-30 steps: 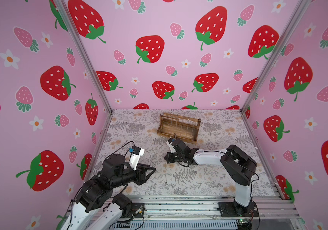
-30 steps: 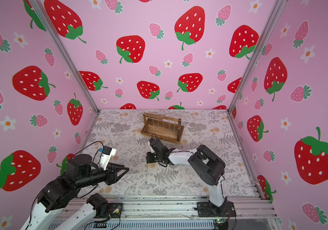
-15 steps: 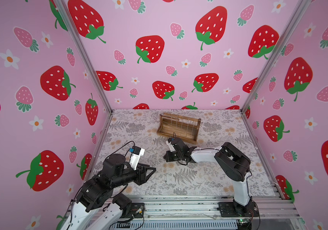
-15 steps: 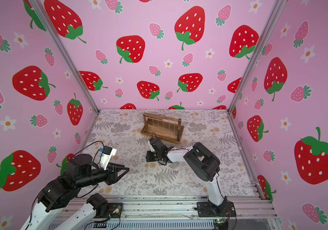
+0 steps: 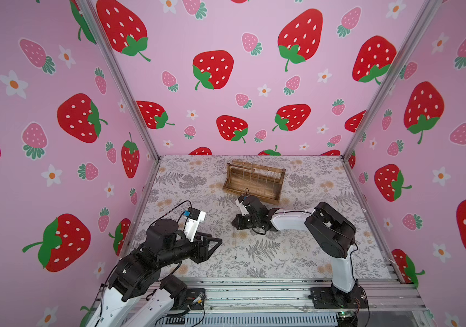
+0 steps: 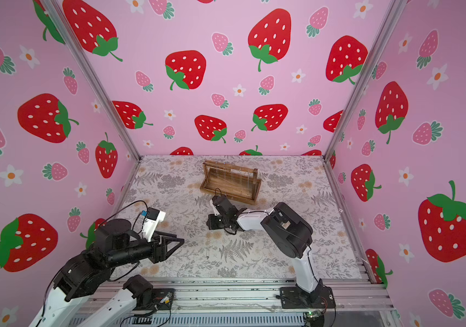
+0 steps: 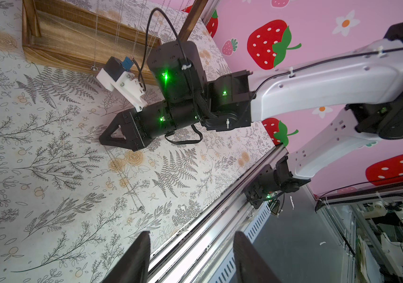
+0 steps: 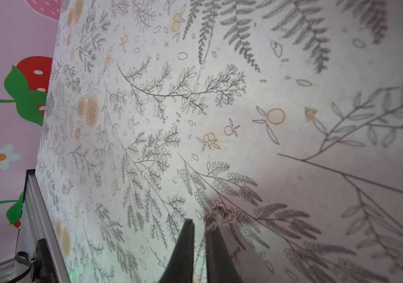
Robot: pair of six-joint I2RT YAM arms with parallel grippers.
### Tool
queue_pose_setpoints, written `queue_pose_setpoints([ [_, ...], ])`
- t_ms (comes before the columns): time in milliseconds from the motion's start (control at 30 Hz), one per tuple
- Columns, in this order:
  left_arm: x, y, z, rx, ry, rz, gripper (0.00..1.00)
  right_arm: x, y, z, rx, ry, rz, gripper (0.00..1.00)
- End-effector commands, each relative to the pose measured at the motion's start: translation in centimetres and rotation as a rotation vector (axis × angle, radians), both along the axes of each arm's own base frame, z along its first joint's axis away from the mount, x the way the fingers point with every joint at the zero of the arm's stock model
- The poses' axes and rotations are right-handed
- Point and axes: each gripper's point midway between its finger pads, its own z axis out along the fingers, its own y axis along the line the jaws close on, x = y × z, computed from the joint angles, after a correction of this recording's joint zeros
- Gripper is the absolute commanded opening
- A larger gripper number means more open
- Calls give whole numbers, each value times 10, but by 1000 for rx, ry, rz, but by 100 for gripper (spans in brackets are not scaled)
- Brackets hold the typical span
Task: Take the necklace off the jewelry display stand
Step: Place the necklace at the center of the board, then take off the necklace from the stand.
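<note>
Lying slack on floral mat [image 5: 282, 254]: necklace [image 7: 141, 209], off jewelry display stand [image 5: 265, 199]. One end bunched at tips of right gripper [image 8: 199, 220], remainder trailing away from those tips to a small bright end piece.

Right gripper: low on mat, fingers parted by a narrow slit, chain strand visible within slit, no firm pinch evident.

Stand: just behind that gripper's wrist, upright, other chains [image 7: 94, 67] hanging from top bars.

Left gripper [image 7: 192, 232]: raised off mat, fingers spread wide, nothing between, near necklace's far end without touching.

Against a second before: right elbow shifted slightly toward left arm's side. Both grippers, necklace and stand in same places.
</note>
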Motion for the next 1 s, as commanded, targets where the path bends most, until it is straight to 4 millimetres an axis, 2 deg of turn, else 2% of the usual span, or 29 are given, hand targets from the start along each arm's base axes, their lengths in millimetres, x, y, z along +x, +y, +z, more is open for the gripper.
queue_pose_setpoints([
  [0,-2,-2,2,-11,-17,-24,57,5,0,4,-9,-13,-6,14],
  [200,-3,-3,2,-15,-20,-27,58,4,-4,3,-28,-18,-13,21],
  [333,-2,-2,2,-16,-21,-22,58,5,-10,12,-35,-50,-20,25],
  [367,-2,-2,2,-15,-20,-19,59,5,-12,18,-32,-64,-18,25],
  [467,4,-2,-1,-1,-8,2,60,5,-25,60,-21,-154,-9,28],
  [567,15,-8,-2,1,16,11,60,4,-55,108,-38,-267,-32,30],
  [667,36,-22,-1,-36,28,25,60,1,-99,131,-36,-309,-99,30],
  [733,57,-34,-3,-72,31,41,59,0,-135,132,-38,-317,-169,29],
  [800,85,-54,-11,-113,34,37,58,-4,-174,116,-75,-314,-241,29],
  [867,113,-74,-21,-128,43,25,56,-10,-200,105,-99,-314,-286,29],
  [967,159,-101,-36,-86,56,6,44,-26,-219,96,-121,-335,-280,29],
])
